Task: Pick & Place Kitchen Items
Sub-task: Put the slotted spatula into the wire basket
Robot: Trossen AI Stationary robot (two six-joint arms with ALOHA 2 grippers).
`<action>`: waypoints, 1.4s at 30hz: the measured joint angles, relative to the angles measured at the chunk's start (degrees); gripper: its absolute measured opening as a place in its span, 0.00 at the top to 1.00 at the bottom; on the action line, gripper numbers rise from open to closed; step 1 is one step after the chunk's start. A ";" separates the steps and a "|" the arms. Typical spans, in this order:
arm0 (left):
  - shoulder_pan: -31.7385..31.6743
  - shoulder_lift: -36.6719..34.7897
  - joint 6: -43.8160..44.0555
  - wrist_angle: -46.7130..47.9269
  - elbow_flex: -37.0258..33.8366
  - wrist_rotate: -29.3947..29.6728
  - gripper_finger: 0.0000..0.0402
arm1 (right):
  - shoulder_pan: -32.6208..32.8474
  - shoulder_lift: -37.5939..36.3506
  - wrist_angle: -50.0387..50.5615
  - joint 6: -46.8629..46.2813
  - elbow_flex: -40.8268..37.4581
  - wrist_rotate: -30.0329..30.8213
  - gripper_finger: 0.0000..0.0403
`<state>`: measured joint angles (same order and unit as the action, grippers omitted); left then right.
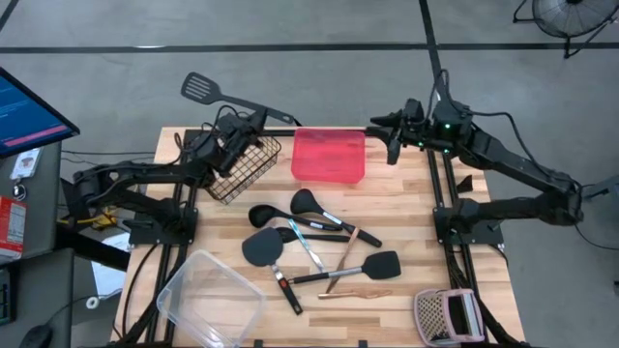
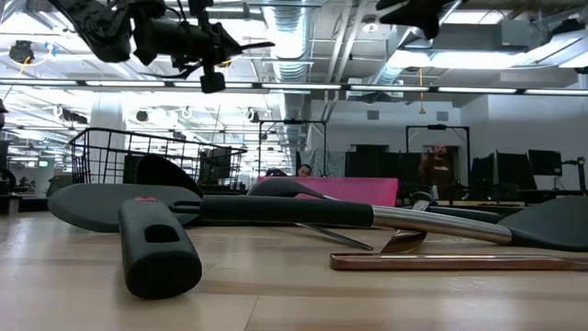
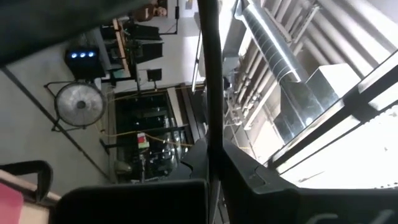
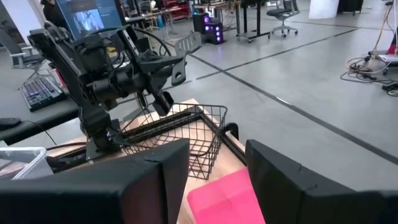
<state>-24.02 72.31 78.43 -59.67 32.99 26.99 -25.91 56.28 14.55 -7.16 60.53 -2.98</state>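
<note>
Left gripper is above the wire basket, fingers pinched on the handle of a slotted spatula whose head sticks out past the table's far edge. Centre: red tray; nearer, the loose utensils lie on the table, clear tub beside them. Right gripper hangs by the tray's far right corner, fingers half spread, holding nothing.

The middle of the desk is crowded with loose utensils, their handles crossing. Bare wood lies right of the red tray and between the utensils and the mesh item. The wire basket and clear tub block the left side.
</note>
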 joint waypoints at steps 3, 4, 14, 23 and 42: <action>0.50 0.35 0.04 0.05 -0.02 0.02 1.00 | 0.00 1.28 -0.18 0.02 0.00 0.00 0.61; 0.54 0.33 0.05 -0.11 -0.02 0.02 1.00 | 0.00 1.68 -0.05 0.02 0.00 0.00 0.61; 1.63 0.29 1.20 -1.41 -0.02 0.23 1.00 | -0.02 3.05 -0.44 0.00 0.02 0.00 0.61; 2.46 0.29 1.19 -1.46 -0.02 0.54 1.00 | 0.00 3.05 -0.27 -1.95 0.02 -0.02 0.61; 4.46 0.29 0.94 -1.52 -0.02 2.44 1.00 | 0.00 3.05 -0.05 -1.95 0.04 -0.02 0.61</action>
<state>-19.56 72.60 79.37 -61.19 32.97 29.43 -25.91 59.33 14.50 -9.10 60.58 -3.01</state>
